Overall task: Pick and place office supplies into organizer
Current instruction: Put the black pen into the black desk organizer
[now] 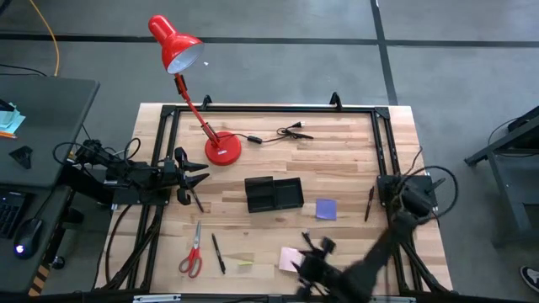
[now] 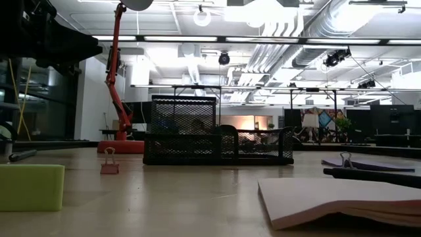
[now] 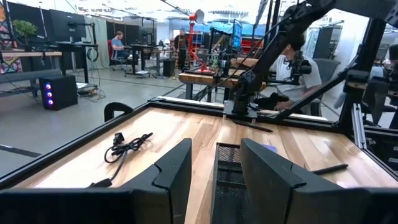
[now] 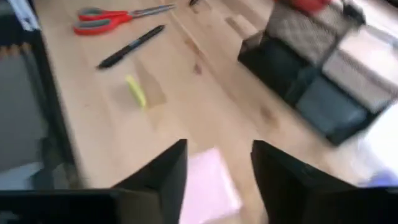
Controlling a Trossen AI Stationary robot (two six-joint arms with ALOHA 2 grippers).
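From above, your right gripper (image 1: pixel 313 252) sits by the tabletop's near edge, right at the pale pink square sticky pad (image 1: pixel 290 259). The black mesh organizer (image 1: pixel 274 194) is mid-table, toward the far edge from there. Your left gripper (image 1: pixel 195 174) waits by the left edge, fingers spread.

The low view shows the pink pad lying flat, nothing on it.

In the right wrist view the fingers are spread, and the pad shows in the gap between them, so I'd say come straight down.
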